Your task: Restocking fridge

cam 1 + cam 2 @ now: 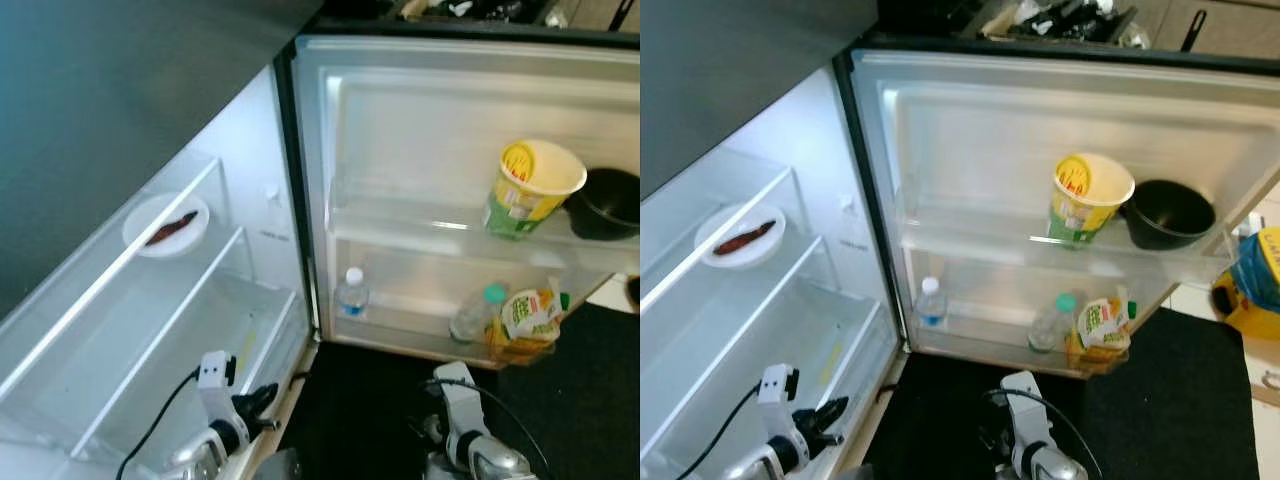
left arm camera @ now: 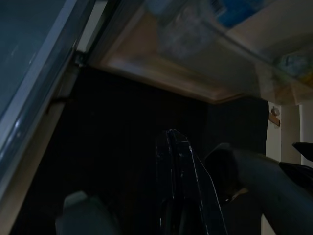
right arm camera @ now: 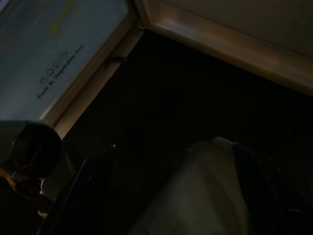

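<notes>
The fridge stands open with its door [image 1: 420,110] swung to the right. On the upper door shelf stand a yellow and green noodle cup [image 1: 530,190] and a black bowl [image 1: 605,205]. The lower door shelf holds a small water bottle [image 1: 351,293], a second bottle [image 1: 472,315] and a green and yellow packet [image 1: 525,320]. Inside, a white plate [image 1: 166,224] with a brown piece of food rests on a glass shelf. My left gripper [image 1: 262,402] hangs shut by the fridge's bottom edge. My right gripper [image 3: 171,191] hangs open over the dark floor mat, below the door.
A black mat [image 1: 380,400] covers the floor before the fridge. The clear vegetable drawer [image 1: 180,370] sits at the fridge's bottom left. A yellow and blue object [image 1: 1250,280] stands on the pale floor at the far right, beyond the door.
</notes>
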Robot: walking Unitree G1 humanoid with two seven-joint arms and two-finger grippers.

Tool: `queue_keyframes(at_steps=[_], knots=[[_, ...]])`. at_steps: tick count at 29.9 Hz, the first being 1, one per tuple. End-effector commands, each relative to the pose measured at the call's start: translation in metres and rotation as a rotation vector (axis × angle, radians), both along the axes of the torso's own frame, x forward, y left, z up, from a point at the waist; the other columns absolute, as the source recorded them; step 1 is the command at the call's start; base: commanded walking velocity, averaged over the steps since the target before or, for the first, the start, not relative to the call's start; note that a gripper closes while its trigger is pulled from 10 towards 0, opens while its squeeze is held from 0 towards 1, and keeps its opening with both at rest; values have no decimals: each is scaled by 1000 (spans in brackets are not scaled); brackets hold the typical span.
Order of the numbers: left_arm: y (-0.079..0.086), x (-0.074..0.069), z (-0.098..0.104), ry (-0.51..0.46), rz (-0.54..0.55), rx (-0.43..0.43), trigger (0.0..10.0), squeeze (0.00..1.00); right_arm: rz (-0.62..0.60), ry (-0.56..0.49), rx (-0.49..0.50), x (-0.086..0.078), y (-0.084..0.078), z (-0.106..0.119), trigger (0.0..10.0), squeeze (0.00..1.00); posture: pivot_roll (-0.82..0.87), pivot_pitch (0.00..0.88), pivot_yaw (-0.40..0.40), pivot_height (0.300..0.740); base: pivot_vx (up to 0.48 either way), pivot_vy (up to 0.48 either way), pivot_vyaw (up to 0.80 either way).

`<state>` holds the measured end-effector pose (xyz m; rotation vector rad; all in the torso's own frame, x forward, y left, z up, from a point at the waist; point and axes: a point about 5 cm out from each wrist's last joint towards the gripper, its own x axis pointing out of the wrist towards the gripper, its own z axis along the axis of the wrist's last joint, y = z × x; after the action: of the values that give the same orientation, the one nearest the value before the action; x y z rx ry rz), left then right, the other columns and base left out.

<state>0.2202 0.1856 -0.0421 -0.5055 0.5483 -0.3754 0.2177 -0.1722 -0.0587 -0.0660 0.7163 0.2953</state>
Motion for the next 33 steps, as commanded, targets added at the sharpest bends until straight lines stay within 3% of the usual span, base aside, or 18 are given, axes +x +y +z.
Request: queue_keyframes(at_steps=[1, 4, 8, 14, 18, 33], knots=[[7, -9, -5, 28, 3, 18, 10000, 0, -27, 33, 33, -14, -3, -7, 10000, 0, -22, 104, 22, 624, 0, 0, 0], [6, -11, -7, 38, -9, 21, 10000, 0, -44, 49, 74, -17, -4, -9, 10000, 0, -21, 101, 22, 639, 0, 0, 0], [7, -15, -10, 59, -3, 32, 10000, 0, -49, 68, 43, -21, -7, -12, 10000, 0, -22, 98, 21, 659, 0, 0, 0], [7, -19, -14, 96, -15, 69, 10000, 0, -55, 107, -8, -25, -8, -15, 10000, 0, -23, 96, 20, 659, -180, 0, 0], [11, -16, -12, 83, 41, 51, 10000, 0, -57, 104, -2, -25, -8, -15, 10000, 0, -21, 97, 21, 659, -226, 0, 0], [8, -18, -14, 99, 0, 74, 10000, 0, -68, 105, 3, -26, -8, -16, 10000, 0, -23, 102, 24, 659, -32, 0, 0]])
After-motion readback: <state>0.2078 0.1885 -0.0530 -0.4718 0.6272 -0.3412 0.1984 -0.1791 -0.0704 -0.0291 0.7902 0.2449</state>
